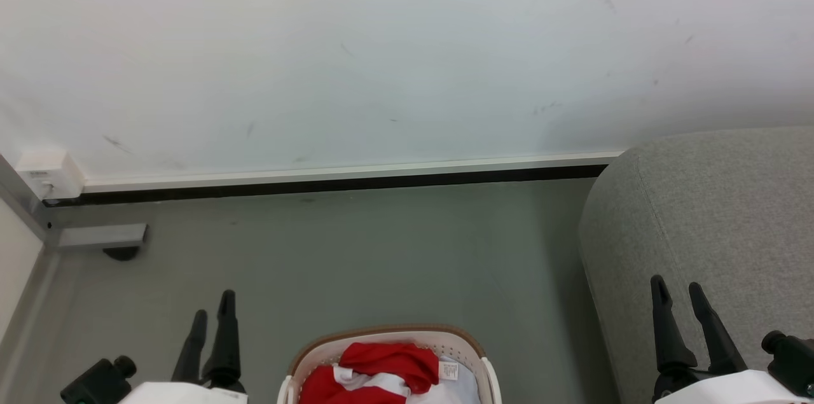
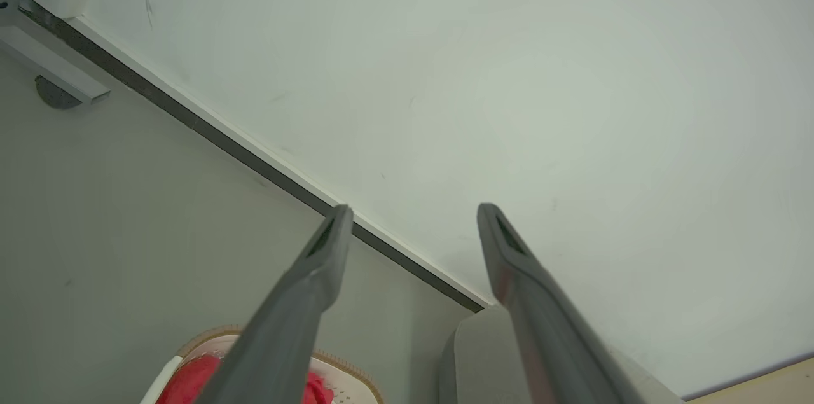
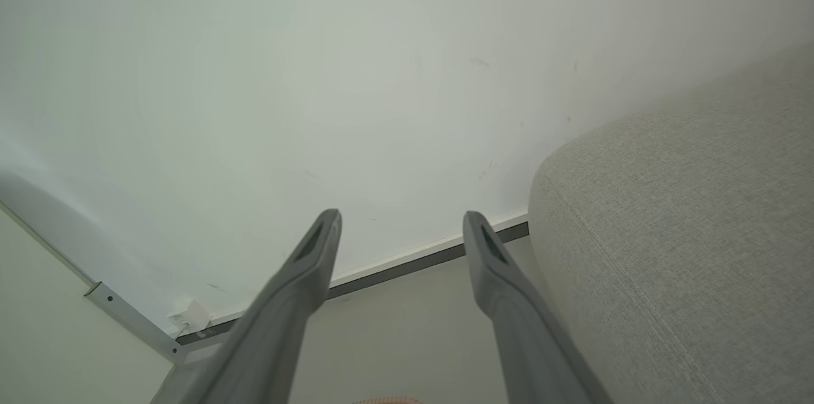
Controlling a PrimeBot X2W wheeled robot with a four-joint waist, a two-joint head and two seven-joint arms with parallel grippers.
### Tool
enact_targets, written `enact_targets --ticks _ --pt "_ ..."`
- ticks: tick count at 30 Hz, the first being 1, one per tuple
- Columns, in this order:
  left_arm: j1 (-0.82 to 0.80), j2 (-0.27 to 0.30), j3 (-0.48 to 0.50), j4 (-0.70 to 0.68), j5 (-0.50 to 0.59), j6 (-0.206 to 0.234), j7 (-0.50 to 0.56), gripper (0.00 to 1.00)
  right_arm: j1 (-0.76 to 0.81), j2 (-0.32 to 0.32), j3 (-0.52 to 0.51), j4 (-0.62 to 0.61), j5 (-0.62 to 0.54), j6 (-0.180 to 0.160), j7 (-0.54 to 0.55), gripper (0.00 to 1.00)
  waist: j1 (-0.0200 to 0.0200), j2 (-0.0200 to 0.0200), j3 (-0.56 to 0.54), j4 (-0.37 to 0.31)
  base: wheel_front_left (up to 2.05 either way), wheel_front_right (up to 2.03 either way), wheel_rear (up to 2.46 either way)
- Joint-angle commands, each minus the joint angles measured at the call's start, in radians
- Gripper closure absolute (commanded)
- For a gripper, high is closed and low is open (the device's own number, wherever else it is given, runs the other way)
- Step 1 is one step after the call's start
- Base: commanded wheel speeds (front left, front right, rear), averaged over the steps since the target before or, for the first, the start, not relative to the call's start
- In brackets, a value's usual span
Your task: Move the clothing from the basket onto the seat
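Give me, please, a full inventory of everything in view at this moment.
jerseys: number unclear, red with white, piled in the basket
basket: one, cream with brown rim, on the floor, bottom centre of the head view
sofa: one, grey, right of the basket
box: one, white, low on the wall, far left
bracket: one, grey, at floor level below the box
wall: one, white, scuffed, ahead
floor: grey
left gripper: one, dark, open, left of the basket
right gripper: one, dark, open, before the sofa

Grey-green floor [image 1: 356,251], cream brown-rimmed basket [image 1: 381,331] standing on it, grey sofa [image 1: 712,213] to its right, apart
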Motion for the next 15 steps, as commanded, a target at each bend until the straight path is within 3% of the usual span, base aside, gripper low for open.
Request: enact_targets --ticks 1,15 --pt "0.002 0.009 0.000 -0.013 0.041 -0.003 -0.014 0.00 -0.005 -0.003 0.001 -0.017 -0.035 -0.001 -0.011 0.00 0.0000 0.0000 0.000 0.000 0.00 0.00 0.00" --pt "0.011 0.010 -0.013 -0.019 0.200 -0.005 -0.051 0.00 0.007 0.000 0.003 -0.029 -0.185 -0.001 -0.050 0.00 0.0000 0.0000 0.001 0.002 0.00 0.00 0.00"
